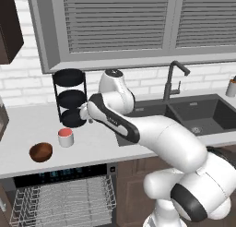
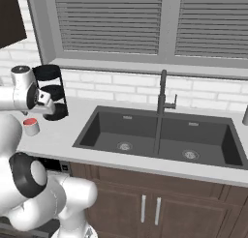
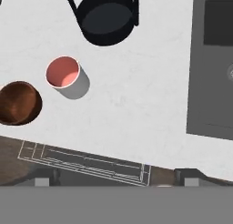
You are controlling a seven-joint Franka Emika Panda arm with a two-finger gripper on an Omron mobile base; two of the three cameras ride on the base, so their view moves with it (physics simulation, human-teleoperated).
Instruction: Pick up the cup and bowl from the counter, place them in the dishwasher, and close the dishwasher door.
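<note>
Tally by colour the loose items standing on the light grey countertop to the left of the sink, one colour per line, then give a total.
Reddish-brown: 1, the shallow round wooden-looking bowl
White with red inside: 1, the short cylindrical cup
Black: 1, the three-tier round tray stand
Total: 3

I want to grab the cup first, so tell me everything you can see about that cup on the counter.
The cup is a short white cylinder with a red inside and looks empty. It stands upright, mouth up, on the light grey counter, between the brown wooden-looking bowl and the black three-tier stand, touching neither. In the hand view it sits up and left of the open gripper, which holds nothing.
</note>
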